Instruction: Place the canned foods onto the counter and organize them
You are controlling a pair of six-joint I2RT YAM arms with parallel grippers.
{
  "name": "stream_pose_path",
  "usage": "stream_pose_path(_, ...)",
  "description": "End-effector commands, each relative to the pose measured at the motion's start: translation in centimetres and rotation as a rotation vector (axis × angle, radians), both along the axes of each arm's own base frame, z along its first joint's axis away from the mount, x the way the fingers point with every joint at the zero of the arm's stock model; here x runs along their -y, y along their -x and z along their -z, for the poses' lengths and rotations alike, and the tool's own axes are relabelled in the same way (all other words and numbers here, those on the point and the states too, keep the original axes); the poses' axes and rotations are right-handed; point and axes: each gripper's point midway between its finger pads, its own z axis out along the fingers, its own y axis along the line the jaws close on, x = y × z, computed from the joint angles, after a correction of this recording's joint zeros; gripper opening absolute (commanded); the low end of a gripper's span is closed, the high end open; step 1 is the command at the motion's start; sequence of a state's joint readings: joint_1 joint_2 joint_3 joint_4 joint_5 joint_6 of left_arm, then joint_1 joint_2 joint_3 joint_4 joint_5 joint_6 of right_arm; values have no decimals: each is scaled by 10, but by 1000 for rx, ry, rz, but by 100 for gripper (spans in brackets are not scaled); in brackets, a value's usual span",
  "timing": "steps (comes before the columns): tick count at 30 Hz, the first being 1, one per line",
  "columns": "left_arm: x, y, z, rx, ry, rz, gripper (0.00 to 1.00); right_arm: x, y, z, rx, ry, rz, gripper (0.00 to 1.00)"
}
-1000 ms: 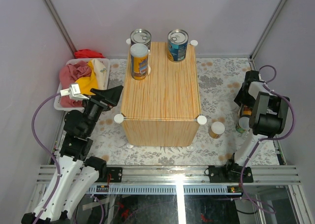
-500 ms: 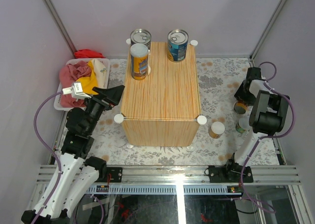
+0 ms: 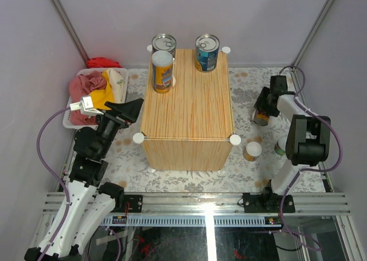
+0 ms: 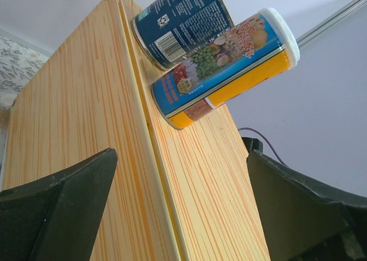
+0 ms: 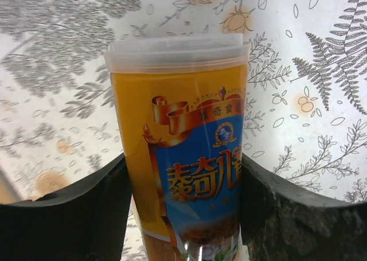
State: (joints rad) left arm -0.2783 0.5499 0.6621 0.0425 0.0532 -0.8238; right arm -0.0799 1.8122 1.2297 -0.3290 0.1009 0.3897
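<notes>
One can (image 5: 189, 129), right hand (image 5: 183, 178) clamped — base cropped

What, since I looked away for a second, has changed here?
The right gripper, shut on an orange can, carried it left over the mat toward the counter. The left gripper, the three cans on the counter and the white-lidded can by its near right corner stayed put.

Matt wood-grain on the counter (image 3: 189, 106). Glossy printed label, translucent plastic lid on the orange can (image 5: 183, 158). Bright bare metal on can tops (image 3: 207, 43) at 12 o'clock.
</notes>
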Motion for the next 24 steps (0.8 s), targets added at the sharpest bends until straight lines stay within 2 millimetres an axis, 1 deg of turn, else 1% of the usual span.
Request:
stream_pose_path(1, -1, 7, -23, 44, 28, 11, 95, -9, -26, -83, 317, -36, -5, 28)
stream_pose_path(6, 1, 8, -25, 44, 44, 21, 95, -29, -20, -104, 455, -25, -81, 28)
stream_pose_path(11, 0, 9, -26, 48, 54, 19, 95, -35, -14, -119, 553, 25, -95, 28)
stream_pose_path(13, 0, 11, -26, 48, 58, 20, 95, -41, -11, -125, 586, 49, -107, 29)
stream_pose_path(20, -1, 13, -25, 46, 62, 19, 95, -59, 3, -134, 628, 138, -130, 29)
stream_pose_path(23, -2, 14, -28, 50, 57, 18, 95, -61, 7, -144, 647, 167, -131, 29)
stream_pose_path(24, -2, 14, -30, 55, 55, 17, 95, -60, 8, -150, 659, 174, -126, 29)
